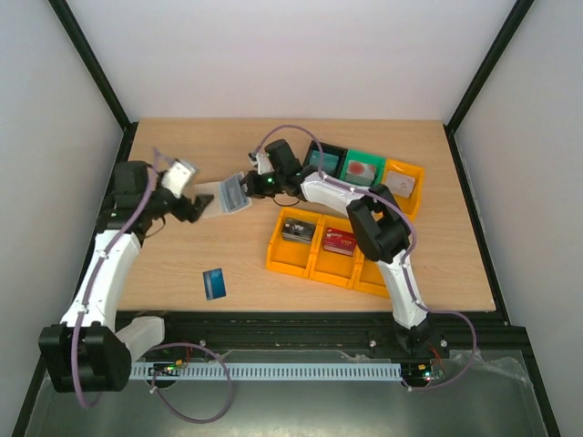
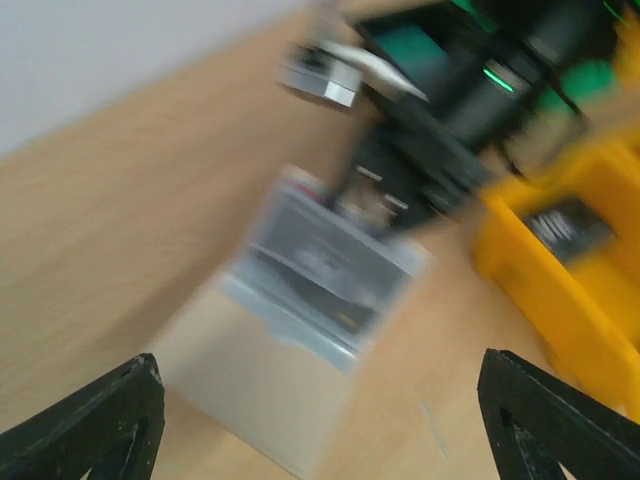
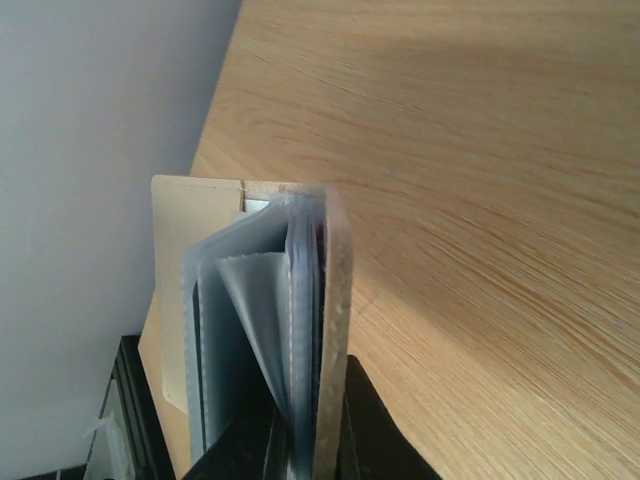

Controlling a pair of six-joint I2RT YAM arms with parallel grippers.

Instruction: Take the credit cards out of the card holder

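The right gripper (image 1: 248, 186) is clamped on one edge of the wallet (image 1: 230, 196), whose blue-grey pockets fan open between its fingers (image 3: 372, 432). The left gripper (image 1: 194, 211) sits just beside the wallet's beige flap, jaws wide apart, holding nothing. A blue card (image 1: 215, 283) lies on the table (image 1: 182, 264), well nearer the arm bases than the wallet; yellow bins (image 1: 273, 246) stand to the wallet's right

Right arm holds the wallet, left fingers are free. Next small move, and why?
Probably ease the left gripper forward to the card holder: the right gripper holds it open, one blue card already lies out, and the left fingers stand open.
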